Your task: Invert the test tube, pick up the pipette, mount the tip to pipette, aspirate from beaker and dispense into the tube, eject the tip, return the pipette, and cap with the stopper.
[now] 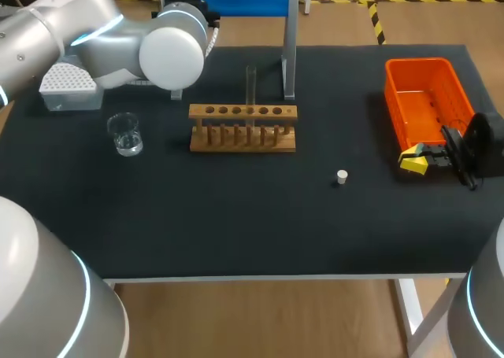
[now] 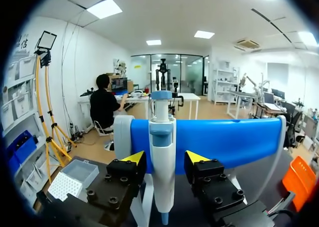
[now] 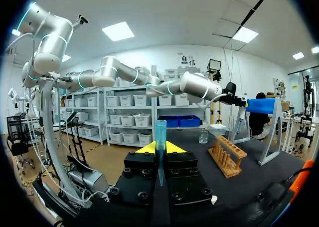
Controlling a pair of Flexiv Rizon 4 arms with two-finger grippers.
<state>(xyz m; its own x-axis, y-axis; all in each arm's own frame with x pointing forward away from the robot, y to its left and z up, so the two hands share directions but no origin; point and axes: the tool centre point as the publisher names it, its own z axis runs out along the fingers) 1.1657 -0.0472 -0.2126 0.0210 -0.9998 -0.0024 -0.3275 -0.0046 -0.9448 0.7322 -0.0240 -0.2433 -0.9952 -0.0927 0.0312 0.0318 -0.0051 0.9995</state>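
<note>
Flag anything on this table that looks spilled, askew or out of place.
Nothing stands out. The test tube stands upright in the rack, the beaker is upright with no spill around it, and the stopper sits alone on the table, apart from the rack.

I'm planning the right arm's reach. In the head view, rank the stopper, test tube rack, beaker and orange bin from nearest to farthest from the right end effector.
1. orange bin, right beside the right end effector.
2. stopper, toward the middle.
3. test tube rack, past centre.
4. beaker, far left.
</note>
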